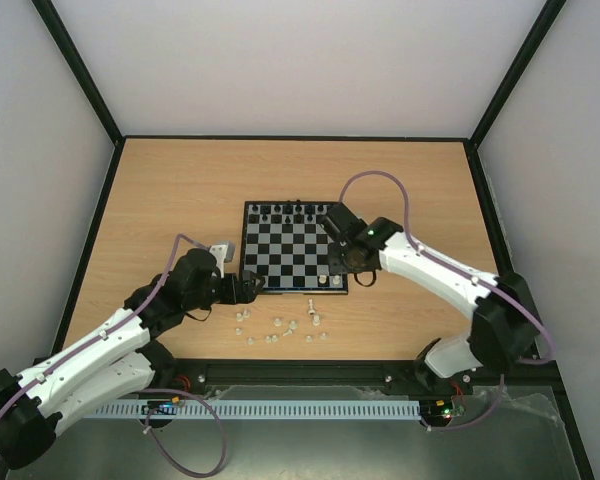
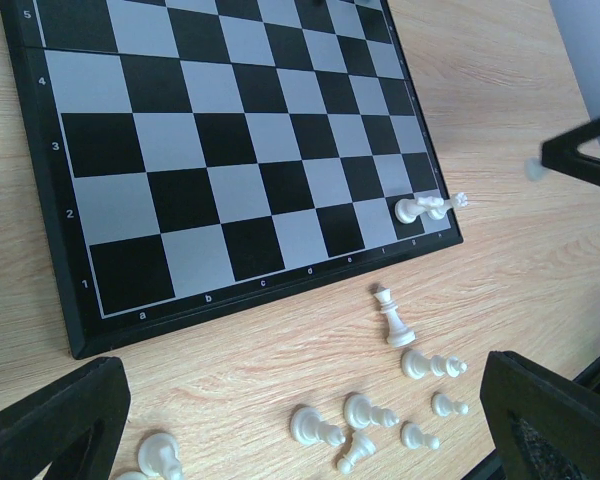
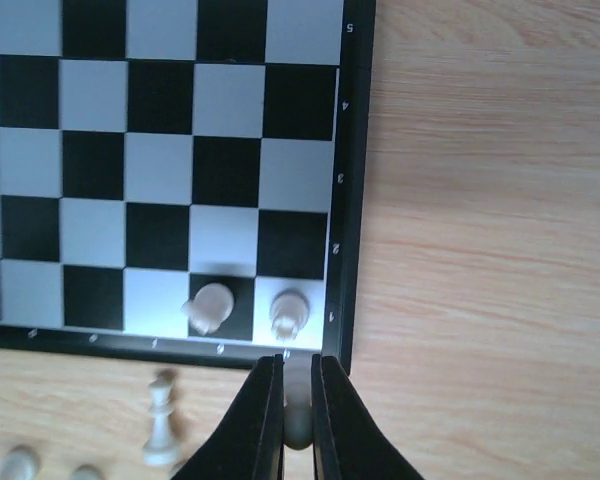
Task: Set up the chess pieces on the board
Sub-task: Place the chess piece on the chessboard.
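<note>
My right gripper [image 3: 296, 398] is closed on what looks like a white pawn [image 3: 296, 428] at the near-right corner of the board [image 3: 352, 200]. My left gripper [image 2: 300, 368] is wide open and empty.

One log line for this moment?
right pincer shut on small cream plastic chess piece; left pincer open; black-and-grey checkered board: two cream pieces at corner

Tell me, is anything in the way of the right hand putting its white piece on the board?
Partly. The right hand grips a small white piece just off the board's near edge, and two placed pieces already sit on the corner squares straight ahead of it. The other squares around them look bare.
</note>
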Action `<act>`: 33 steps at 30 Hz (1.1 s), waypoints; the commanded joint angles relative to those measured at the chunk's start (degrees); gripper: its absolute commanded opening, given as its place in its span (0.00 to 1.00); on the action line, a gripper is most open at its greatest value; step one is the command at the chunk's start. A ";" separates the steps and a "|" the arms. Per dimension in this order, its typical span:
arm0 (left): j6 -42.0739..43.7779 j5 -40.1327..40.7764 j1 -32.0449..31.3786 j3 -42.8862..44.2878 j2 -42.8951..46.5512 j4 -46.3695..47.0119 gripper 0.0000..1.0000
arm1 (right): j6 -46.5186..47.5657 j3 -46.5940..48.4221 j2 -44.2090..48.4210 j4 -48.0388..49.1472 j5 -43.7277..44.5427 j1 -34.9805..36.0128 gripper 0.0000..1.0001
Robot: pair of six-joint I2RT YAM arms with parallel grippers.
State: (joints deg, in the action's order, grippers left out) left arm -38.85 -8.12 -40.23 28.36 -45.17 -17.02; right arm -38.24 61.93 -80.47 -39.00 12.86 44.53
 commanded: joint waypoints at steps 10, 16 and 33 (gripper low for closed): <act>1.17 0.21 -0.20 2.31 0.16 0.40 0.99 | 9.39 4.95 -15.84 4.59 -6.69 -4.49 0.01; 0.98 0.39 -0.20 1.84 0.89 0.05 0.99 | 9.49 4.39 -18.17 5.94 -6.54 -4.81 0.01; 1.01 0.39 -0.20 1.58 0.48 0.49 0.99 | 9.65 3.87 -20.90 6.24 -3.89 -5.86 0.01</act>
State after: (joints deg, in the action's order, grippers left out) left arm -38.33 -7.90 -40.23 29.21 -44.82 -17.06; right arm -29.30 65.63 -100.31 -31.57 7.68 39.11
